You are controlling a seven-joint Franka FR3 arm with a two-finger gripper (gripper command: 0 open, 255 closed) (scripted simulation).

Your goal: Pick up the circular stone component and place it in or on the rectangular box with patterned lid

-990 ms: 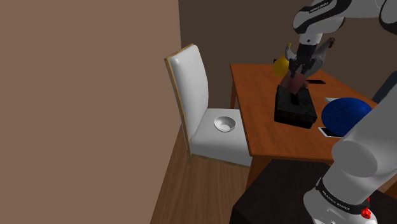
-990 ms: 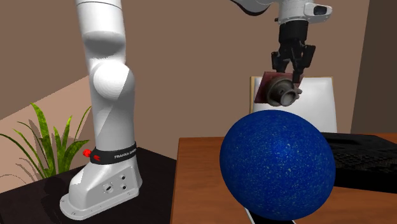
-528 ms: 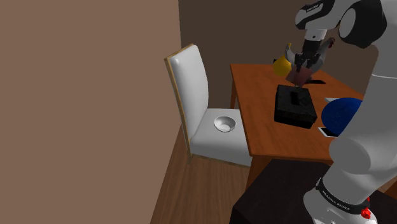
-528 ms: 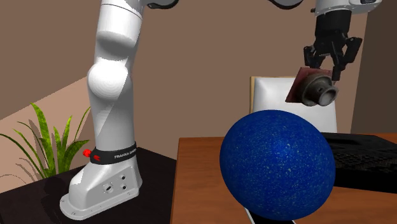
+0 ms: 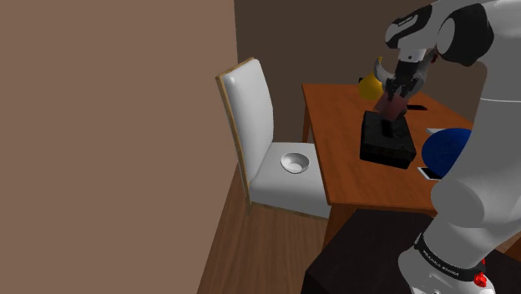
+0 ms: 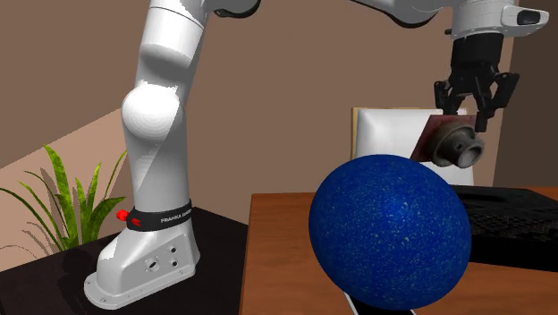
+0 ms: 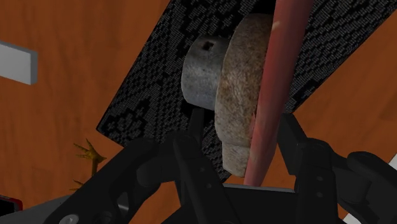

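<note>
Above the black rectangular patterned-lid box [image 5: 386, 144] on the brown wooden desk [image 5: 346, 163], the black hand [image 6: 467, 114] pinches the round grey stone disc with reddish plate [image 6: 458, 148], clear of the lid.

Brown-walled room, a wooden tabletop [image 5: 351, 171] and one white chair [image 5: 255, 117], in dim, even light.
The orange-brown tabletop lies directly below the hand [image 5: 391, 98], and it shows in the wrist view. Well apart from the hand, toward the shoulder view's left, the padded chair stands against the tabletop's side, its back edged in pale wood. Beyond the chair rises a flat tan wall [image 5: 108, 125]; a darker brown wall [image 5: 284, 42] runs behind chair and hand. A plank floor [image 5: 259, 250] spreads under the chair. In the second exterior view a green leafy plant [image 6: 63, 201] stands far below the hand, at the left.
</note>
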